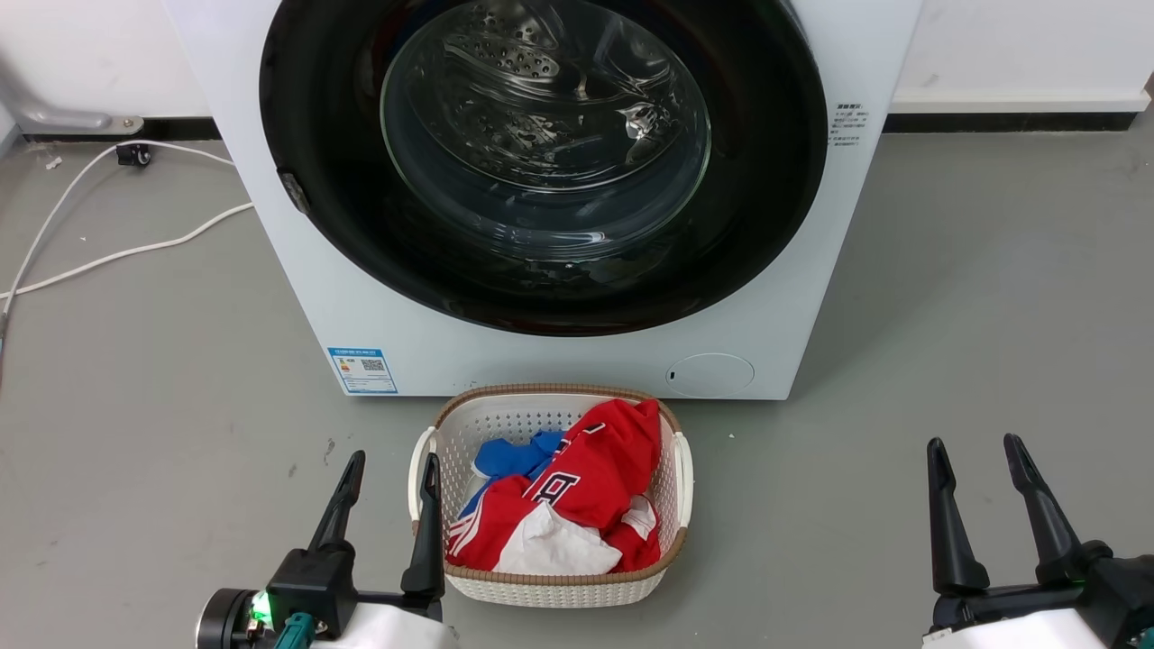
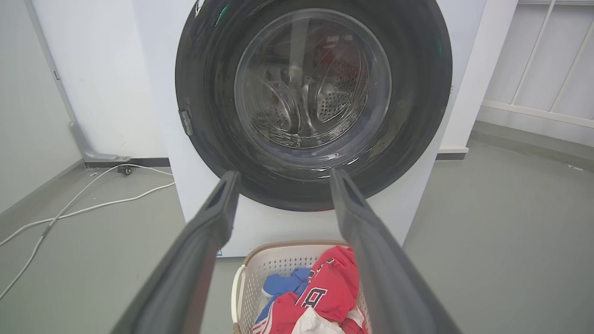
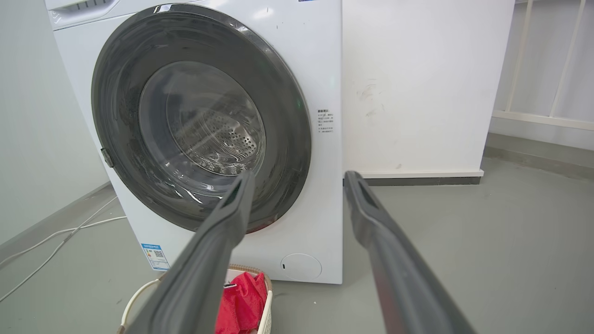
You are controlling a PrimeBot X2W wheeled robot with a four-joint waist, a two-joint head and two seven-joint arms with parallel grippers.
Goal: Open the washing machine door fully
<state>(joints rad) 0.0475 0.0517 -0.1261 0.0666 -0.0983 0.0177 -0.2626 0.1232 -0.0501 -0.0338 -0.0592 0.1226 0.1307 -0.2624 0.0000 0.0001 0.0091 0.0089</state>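
Washing machine (image 1: 586,361): white front-loader standing on the grey floor, squarely ahead of the robot.

Washing machine door (image 1: 775,180): the glossy black ring lies flush against the machine front in all three views, with no gap visible at its edge. Judged shut. Its glass bowl (image 1: 541,135) shows the perforated drum behind it.

Laundry basket (image 1: 541,590): on the floor just in front of the machine, between robot and door, and holding red, blue and white garments.

Left gripper (image 1: 394,461): low at the basket's left side, fingers spread apart, nothing held, well short of the door.

Right gripper (image 1: 974,443): low over bare floor to the right, fingers likewise apart and empty, well clear of the machine.

Door catch (image 1: 295,191): small grey tab on the ring's left edge, about mid-height.

Assessment: the task stands at its first step, since approach has not begun and neither arm touches the door. The tab suggests the door opens from the left and hinges on the right, so the left arm seems better placed. The next move calls for raising that gripper over the basket to the tab, hooking or gripping the rim there, then pulling outward in an arc. The glossy rim may slip.
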